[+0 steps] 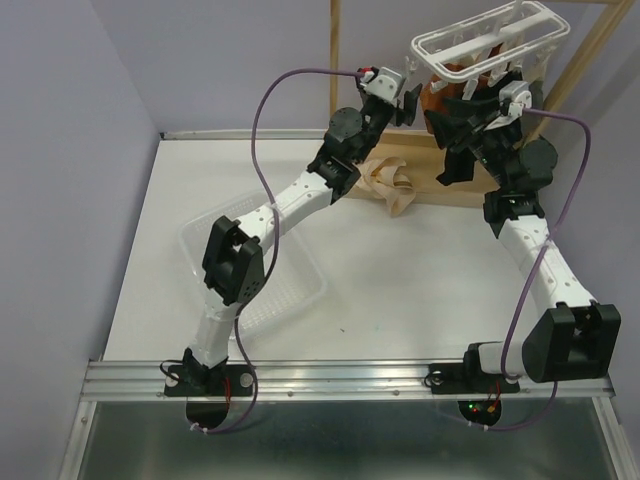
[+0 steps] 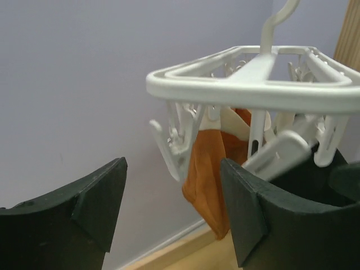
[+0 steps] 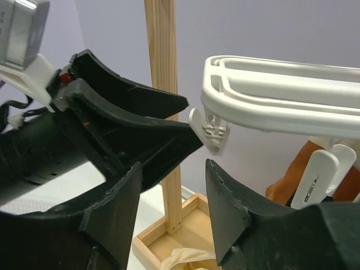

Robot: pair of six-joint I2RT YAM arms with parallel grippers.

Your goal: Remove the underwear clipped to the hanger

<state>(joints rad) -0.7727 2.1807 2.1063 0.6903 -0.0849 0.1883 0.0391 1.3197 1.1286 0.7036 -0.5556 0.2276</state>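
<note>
The white hanger (image 1: 490, 35) hangs from the wooden stand at the back right; it also shows in the left wrist view (image 2: 247, 84) and the right wrist view (image 3: 281, 95). A rust-orange underwear (image 2: 211, 180) hangs clipped under it, seen too in the top view (image 1: 440, 95) and the right wrist view (image 3: 295, 174). A cream-beige underwear (image 1: 390, 182) lies on the table by the stand's base. My left gripper (image 2: 171, 211) is open, just left of the orange piece. My right gripper (image 3: 171, 202) is open below an empty clip peg (image 3: 211, 132). A black underwear hangs beside the orange one; grey underwear is not visible.
The wooden stand's post (image 3: 166, 107) and its tray-like base (image 3: 185, 230) stand right behind both grippers. A clear plastic bin (image 1: 255, 265) sits on the table at the left under the left arm. Purple walls close the back and left.
</note>
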